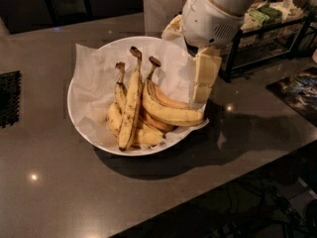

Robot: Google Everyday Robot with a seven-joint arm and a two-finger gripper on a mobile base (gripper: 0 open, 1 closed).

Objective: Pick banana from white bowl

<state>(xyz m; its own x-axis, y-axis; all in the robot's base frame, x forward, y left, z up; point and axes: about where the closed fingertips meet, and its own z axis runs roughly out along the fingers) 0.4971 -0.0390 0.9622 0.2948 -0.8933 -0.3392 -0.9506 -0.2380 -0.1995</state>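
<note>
The white bowl (81, 128) stands on the grey counter, lined with crinkled white paper, and holds several bananas. The banana (130, 108) is the longest, nearly straight one with dark streaks; it lies on top at the middle of the pile, its dark stem pointing to the back. Shorter curved yellow bananas (171, 114) lie to its right. My gripper (200, 95) hangs from the white arm over the bowl's right rim, just above the tip end of the curved bananas and to the right of the banana. It holds nothing that I can see.
A black wire rack (257, 38) with packaged snacks stands at the back right. A colourful flat item (297, 90) lies at the right edge. A black mat (10, 98) lies at the left. The counter's front edge runs diagonally at the lower right.
</note>
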